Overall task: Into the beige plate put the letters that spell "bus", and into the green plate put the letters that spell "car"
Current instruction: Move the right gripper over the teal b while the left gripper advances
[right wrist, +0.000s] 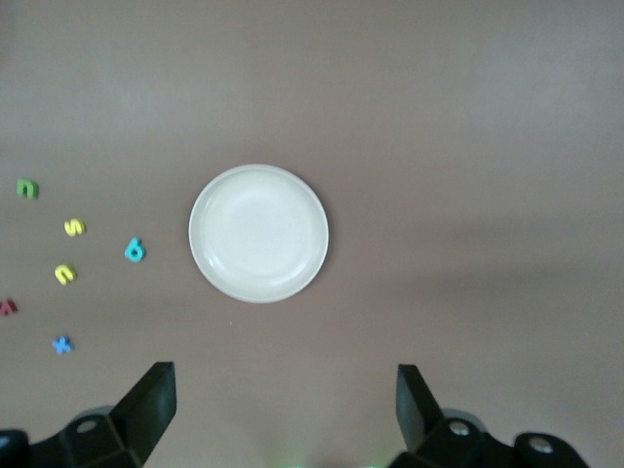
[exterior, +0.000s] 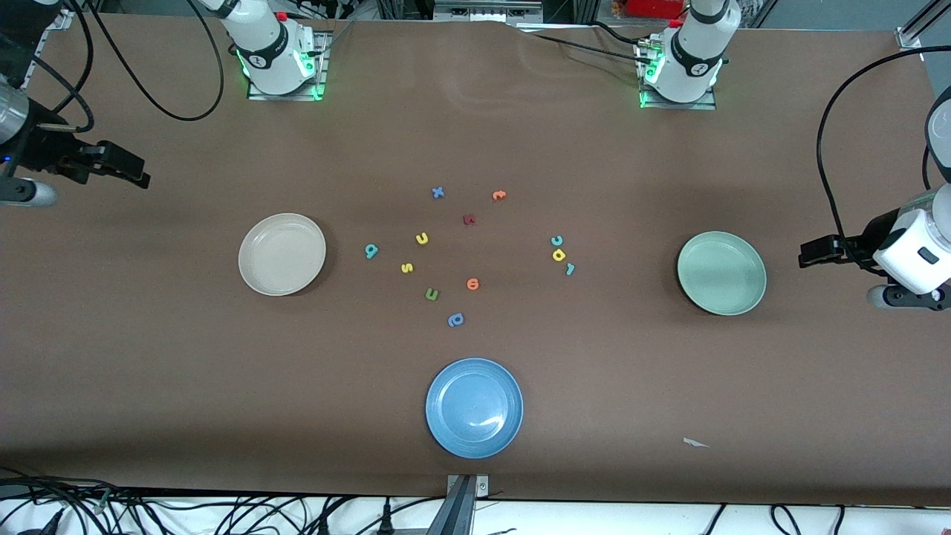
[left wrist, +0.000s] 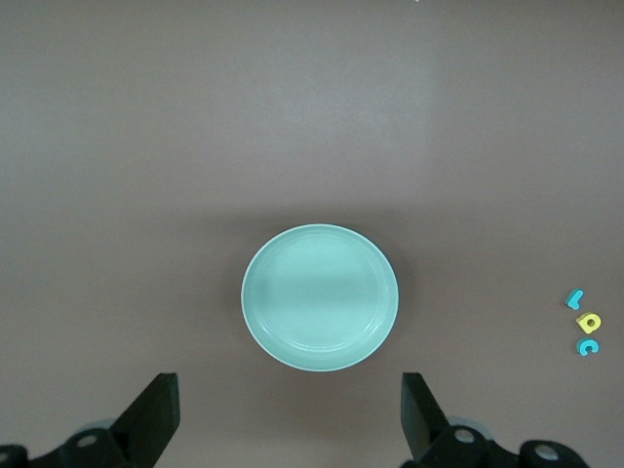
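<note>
The empty beige plate (exterior: 281,254) (right wrist: 258,233) lies toward the right arm's end of the table. Beside it are the teal b (exterior: 371,251) (right wrist: 135,251), yellow u (exterior: 422,238) (right wrist: 64,274) and yellow s (exterior: 406,267) (right wrist: 74,227). The green plate (exterior: 721,273) (left wrist: 320,297), also empty, lies toward the left arm's end. The teal c (exterior: 556,240) (left wrist: 587,345), yellow a (exterior: 559,255) (left wrist: 588,321) and teal r (exterior: 570,269) (left wrist: 574,299) cluster beside it. My right gripper (exterior: 111,165) (right wrist: 283,409) hangs open over bare table outside the beige plate. My left gripper (exterior: 817,251) (left wrist: 290,414) hangs open outside the green plate.
A blue plate (exterior: 474,407) sits nearest the front camera. Loose among the letters are a blue x (exterior: 438,192), an orange letter (exterior: 498,195), a dark red one (exterior: 469,219), another orange one (exterior: 472,284), a green u-shape (exterior: 432,295) and a blue rounded one (exterior: 455,320).
</note>
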`<state>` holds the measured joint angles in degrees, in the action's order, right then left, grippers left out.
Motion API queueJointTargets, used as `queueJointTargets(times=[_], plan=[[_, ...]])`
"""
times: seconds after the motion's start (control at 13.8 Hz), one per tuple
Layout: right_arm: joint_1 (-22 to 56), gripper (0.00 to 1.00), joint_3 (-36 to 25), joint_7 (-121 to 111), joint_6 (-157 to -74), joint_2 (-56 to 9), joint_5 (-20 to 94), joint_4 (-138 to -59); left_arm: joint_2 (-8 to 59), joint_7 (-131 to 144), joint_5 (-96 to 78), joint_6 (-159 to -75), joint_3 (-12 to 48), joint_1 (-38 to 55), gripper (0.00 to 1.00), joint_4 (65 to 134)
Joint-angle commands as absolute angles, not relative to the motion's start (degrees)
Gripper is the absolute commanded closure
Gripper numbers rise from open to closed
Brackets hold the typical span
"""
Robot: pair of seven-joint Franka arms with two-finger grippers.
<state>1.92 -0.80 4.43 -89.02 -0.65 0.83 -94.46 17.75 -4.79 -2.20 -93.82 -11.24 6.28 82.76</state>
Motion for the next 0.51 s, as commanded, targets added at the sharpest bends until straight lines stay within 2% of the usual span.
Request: queueJointTargets(times=[0.0, 0.22, 0.44], plan=[[5.2, 0.0, -0.4, 4.4, -85.4, -5.0, -0.3, -93.8, 17.3, -5.9, -3.0, -93.5, -11.4, 6.4, 0.0, 83.3], [10.4, 0.0, -0.4, 5.4, -86.0, -9.1, 0.4, -93.8, 17.3, -5.9, -3.0, -93.5, -11.4, 6.4, 0.0, 83.3], [13.3, 0.0, -0.3, 14.3, -91.7, -13.7, 0.6, -94.9, 17.3, -5.9, -3.0, -93.5, -11.4, 6.4, 0.0, 83.3]])
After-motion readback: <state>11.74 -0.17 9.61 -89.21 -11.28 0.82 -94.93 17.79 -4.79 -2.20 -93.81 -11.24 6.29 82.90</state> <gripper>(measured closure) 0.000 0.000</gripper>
